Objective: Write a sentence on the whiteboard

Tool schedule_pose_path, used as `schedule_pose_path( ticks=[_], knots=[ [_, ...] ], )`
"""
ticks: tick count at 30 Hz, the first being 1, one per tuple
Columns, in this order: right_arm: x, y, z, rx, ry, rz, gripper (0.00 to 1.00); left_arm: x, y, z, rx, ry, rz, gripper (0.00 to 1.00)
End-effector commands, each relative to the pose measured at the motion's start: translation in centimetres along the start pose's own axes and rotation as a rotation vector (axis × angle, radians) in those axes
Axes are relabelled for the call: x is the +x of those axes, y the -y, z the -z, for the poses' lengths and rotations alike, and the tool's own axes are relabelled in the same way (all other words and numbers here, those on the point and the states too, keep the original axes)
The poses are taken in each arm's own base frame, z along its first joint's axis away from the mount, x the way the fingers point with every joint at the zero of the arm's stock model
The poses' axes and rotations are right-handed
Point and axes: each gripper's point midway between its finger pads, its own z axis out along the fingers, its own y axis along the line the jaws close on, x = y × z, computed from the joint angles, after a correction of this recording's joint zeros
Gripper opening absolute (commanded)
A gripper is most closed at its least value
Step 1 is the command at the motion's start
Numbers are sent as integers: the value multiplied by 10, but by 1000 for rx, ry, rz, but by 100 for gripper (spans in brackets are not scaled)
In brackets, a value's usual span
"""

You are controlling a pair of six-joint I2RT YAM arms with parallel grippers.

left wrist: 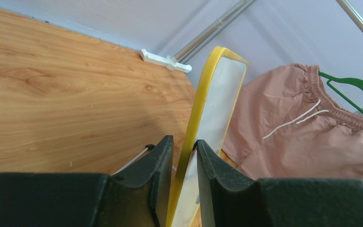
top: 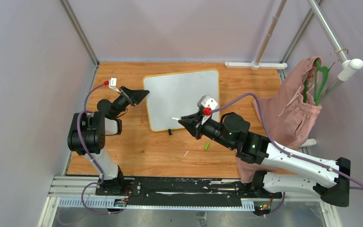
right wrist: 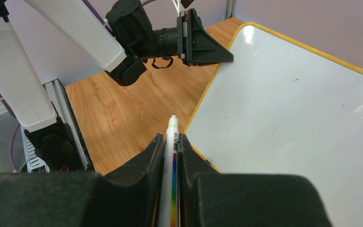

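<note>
Left jaws pinch whiteboard [left wrist: 223, 90] — right jaws clamp marker [right wrist: 171, 156], clearest wrist-side.

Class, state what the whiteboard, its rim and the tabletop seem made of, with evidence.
Whiteboard: glossy white face, probably coated plastic or enamel, since it shows glare. Rim: smooth yellow, likely plastic. Tabletop: wood grain with faint sheen, possibly laminate or varnished wood.

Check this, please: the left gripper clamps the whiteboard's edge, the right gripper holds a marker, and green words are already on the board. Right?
One part is wrong: the whiteboard bears no words, as the right wrist view shows. The left gripper does clamp its edge, and the right gripper holds the marker.
</note>
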Motion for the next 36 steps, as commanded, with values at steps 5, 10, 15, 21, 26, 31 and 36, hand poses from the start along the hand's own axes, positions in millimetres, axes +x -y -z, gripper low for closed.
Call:
schedule_pose_path(
  ticks=[5,10,15,21,26,31,36],
  knots=[
    [-20,29,-25,190,117,-11,0,3,1,2,16,9,-53,21],
    [-7,44,-49,285,105,51,0,4,1,4,8,13,-57,17],
    [5,51,-75,336,99,110,0,4,2,5,8,14,-61,14],
    [26,57,-107,374,52,161,0,3,5,6,9,19,-68,12],
    [42,68,-127,406,15,170,0,3,7,6,11,22,-74,10],
    [52,74,-140,412,3,169,0,3,7,6,9,25,-81,10],
    [63,87,-150,432,-11,141,0,3,8,6,11,27,-89,10]
  ],
)
